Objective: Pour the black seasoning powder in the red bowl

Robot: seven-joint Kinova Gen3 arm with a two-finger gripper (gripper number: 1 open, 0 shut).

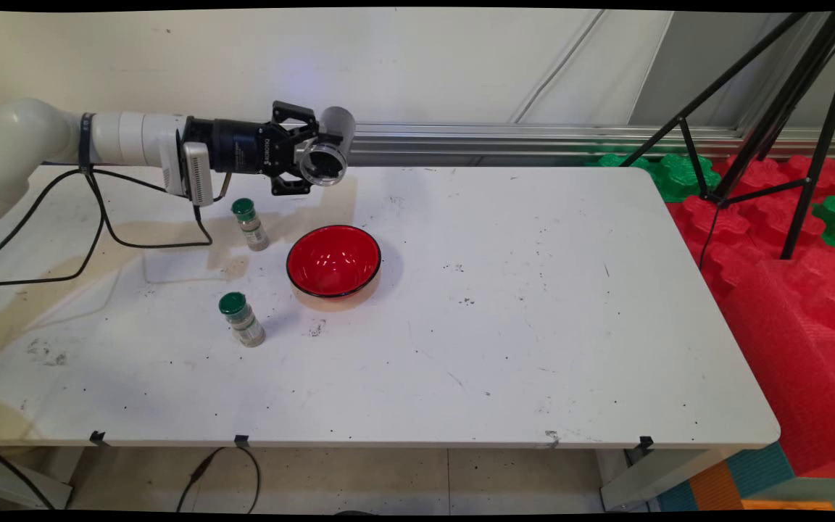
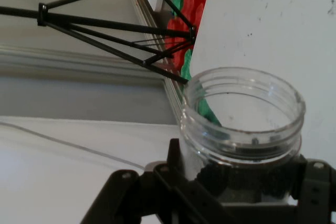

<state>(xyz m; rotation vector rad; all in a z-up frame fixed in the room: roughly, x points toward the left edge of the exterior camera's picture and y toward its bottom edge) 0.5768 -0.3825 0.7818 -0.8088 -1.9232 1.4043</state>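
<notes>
1. Main view: white arm stretched level above the far left of the white surface (image 1: 504, 326), black two-finger pincer (image 1: 314, 156) pointing right.
2. Pincer clenched on a clear, lidless plastic jar (image 1: 327, 154), held sideways in the air with its open mouth facing the camera.
3. Below and slightly in front of the jar, resting on the surface: a red round bowl with a black rim (image 1: 333, 260), upright and well apart from the pincer.
4. Left of the bowl, near the hanging black cables (image 1: 98, 232): a small spice bottle with a green cap (image 1: 250, 224), standing upright.
5. Nearer the front edge, left of the bowl: a second small green-capped spice bottle (image 1: 241, 319), also upright, clear of the bowl.
6. Beyond the right edge of the surface: red and green foam blocks (image 1: 787, 239) and a black tripod (image 1: 773, 116).
7. Hand view: same clear jar (image 2: 241, 129) gripped between the black fingers (image 2: 315, 182), threaded rim open, with the tripod (image 2: 105, 30) behind it.
</notes>
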